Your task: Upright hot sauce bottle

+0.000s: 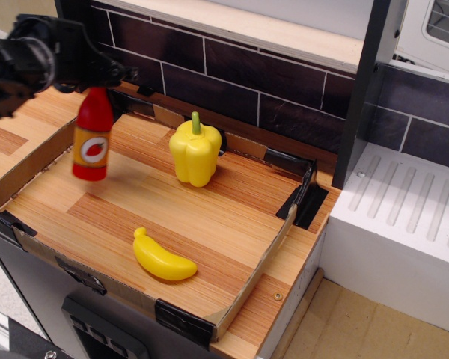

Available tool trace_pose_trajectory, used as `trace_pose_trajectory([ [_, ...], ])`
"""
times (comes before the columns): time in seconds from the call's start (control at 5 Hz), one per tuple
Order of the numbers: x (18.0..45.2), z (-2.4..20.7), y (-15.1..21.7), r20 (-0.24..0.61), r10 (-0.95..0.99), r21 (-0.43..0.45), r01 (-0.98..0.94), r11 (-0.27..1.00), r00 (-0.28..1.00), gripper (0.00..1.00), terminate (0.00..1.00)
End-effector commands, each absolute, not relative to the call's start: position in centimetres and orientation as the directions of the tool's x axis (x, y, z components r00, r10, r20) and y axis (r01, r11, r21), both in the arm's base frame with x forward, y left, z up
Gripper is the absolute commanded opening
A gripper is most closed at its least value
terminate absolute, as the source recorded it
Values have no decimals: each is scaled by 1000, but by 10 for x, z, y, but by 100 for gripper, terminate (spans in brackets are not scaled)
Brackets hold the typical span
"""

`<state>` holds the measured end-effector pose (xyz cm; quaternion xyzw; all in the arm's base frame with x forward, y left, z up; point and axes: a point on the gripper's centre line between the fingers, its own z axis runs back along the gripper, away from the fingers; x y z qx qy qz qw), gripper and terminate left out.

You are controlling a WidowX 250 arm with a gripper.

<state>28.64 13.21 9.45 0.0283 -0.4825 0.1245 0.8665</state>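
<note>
The hot sauce bottle (93, 137) is red with an orange label and a white oval with a red chili. It hangs upright at the left of the wooden tray, its base at or just above the tray floor. My black gripper (97, 81) comes in from the upper left and is shut on the bottle's narrow neck, which it hides.
A yellow pepper (194, 152) stands in the middle of the tray. A yellow banana (162, 258) lies near the front. The tray's cardboard rim (30, 163) runs along the left, with black clips at the corners (305, 196). A dark tiled wall (247, 75) is behind.
</note>
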Motion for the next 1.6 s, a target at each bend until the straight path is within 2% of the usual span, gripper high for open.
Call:
trace_pose_trajectory([
  [0.0, 297, 106, 130, 928, 196, -118, -250, 961, 316, 0, 0],
  [0.4, 293, 97, 125, 954, 214, -154, -269, 951, 210, 0, 0],
  [0.6, 290, 94, 123, 956, 204, -144, -266, 953, 211, 0, 0],
  [0.8, 291, 96, 123, 947, 234, -171, -272, 947, 220, 0, 0],
  [1.2, 286, 93, 118, 962, 229, -182, -276, 944, 147, 0, 0],
  [1.4, 283, 94, 119, 948, 261, -203, -282, 938, 183, 100, 0],
])
